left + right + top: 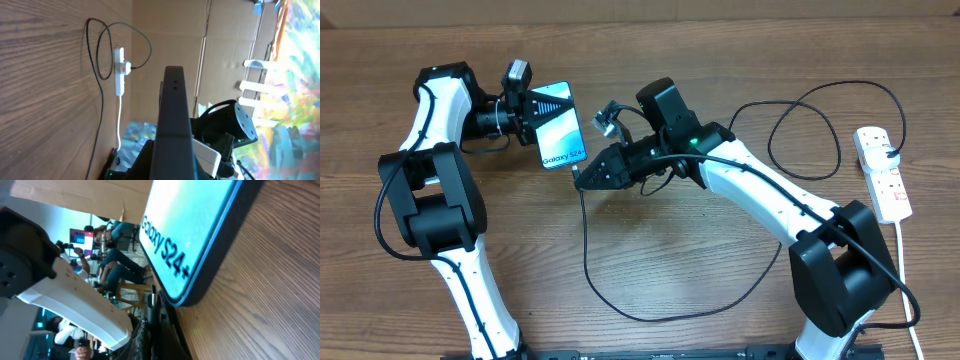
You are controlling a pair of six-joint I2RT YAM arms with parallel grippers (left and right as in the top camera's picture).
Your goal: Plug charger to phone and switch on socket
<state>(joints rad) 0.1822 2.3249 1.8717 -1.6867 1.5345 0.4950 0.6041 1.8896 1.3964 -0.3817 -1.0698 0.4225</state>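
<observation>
White elongated power strip (882, 172) w/ red switches holds a white plug (891, 154), far right on brown wood-grain table (720, 250); cardboard wall (170, 30) behind. The left gripper (538, 108) clamps slim teal-screen smartphone (560, 128) (Galaxy end toward other arm). The right gripper (582, 178), narrowed, pinches thin black charger cable (584, 235) just beside that end.

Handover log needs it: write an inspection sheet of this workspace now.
Surface: brown wood-grain table.
Job's things: slim teal-screened Galaxy smartphone held tilted; thin black charger cable; long white power strip with red switches, white plug in it.
Clutter: nothing seen.
Hands: left hand grips the smartphone; right hand holds the cable's tip at the phone's lower end; insertion cannot be told.
Cables: charger cable loops across the table; white lead leaves the strip.
Surroundings: cardboard wall.
</observation>
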